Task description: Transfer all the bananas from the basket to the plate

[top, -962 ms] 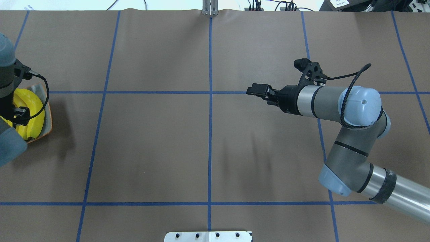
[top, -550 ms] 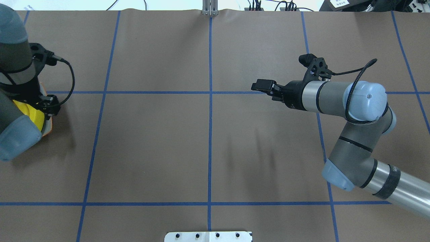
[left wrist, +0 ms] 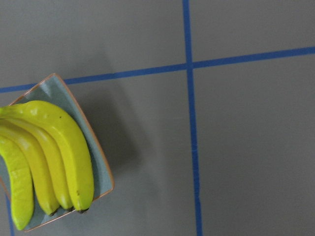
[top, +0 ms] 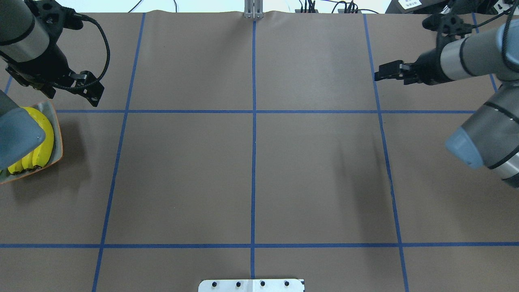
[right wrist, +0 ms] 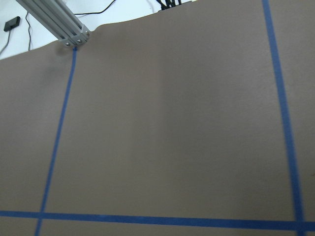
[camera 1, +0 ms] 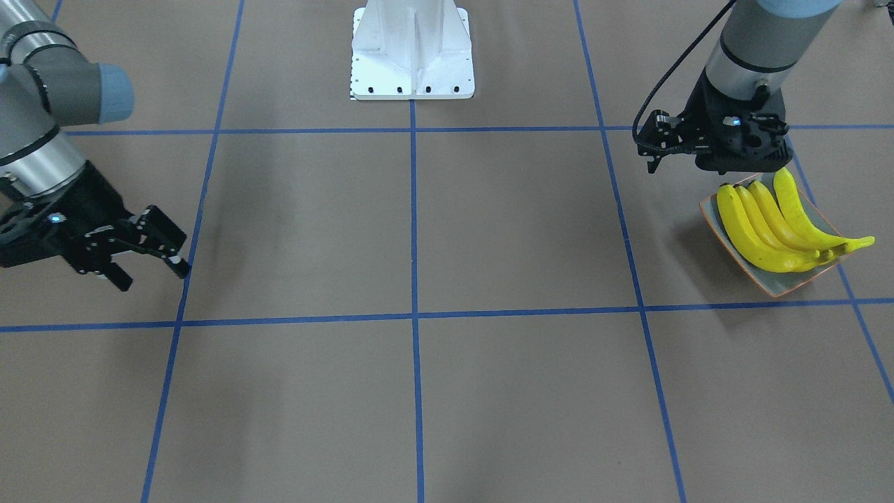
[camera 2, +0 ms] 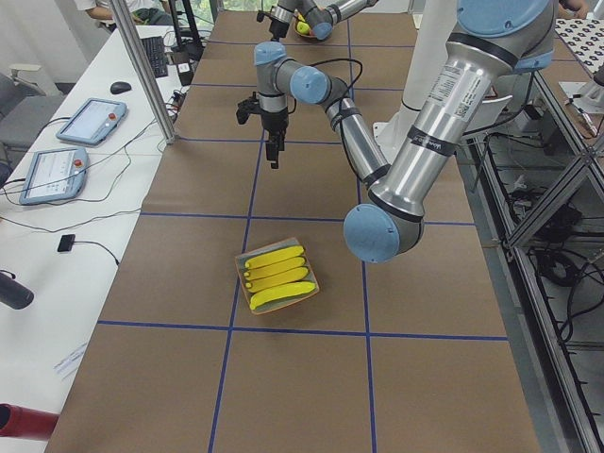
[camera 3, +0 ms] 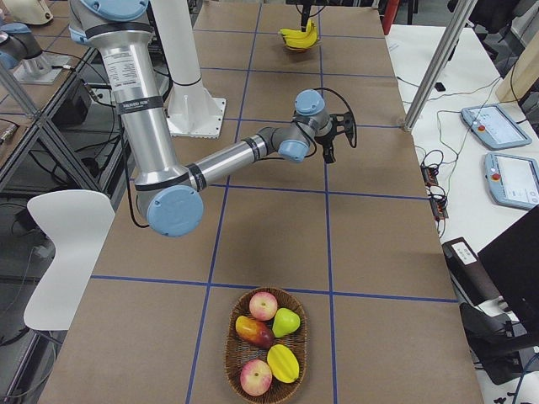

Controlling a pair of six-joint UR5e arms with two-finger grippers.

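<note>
As I read it, the job is finished. All four bananas (camera 1: 765, 227) lie side by side in the plate (camera 1: 786, 283), their tips poking over one corner of its rim. The basket (camera 3: 229, 345), well apart from the plate at the table's other end, shows only rounder fruit (camera 3: 263, 305) on top, with nothing banana-shaped. The left gripper (camera 1: 737, 154) hangs just beside the plate, on the side toward the table's middle, and I see nothing carried. Its wrist camera shows none of its fingers, but they are apart. The right gripper (camera 1: 150, 269), well apart from the plate across the table, has its fingers spread and is empty. From overhead, the left arm (top: 16, 138) covers most of the plate. The basket appears only in the right side view, and I cannot see beneath its top layer.
</note>
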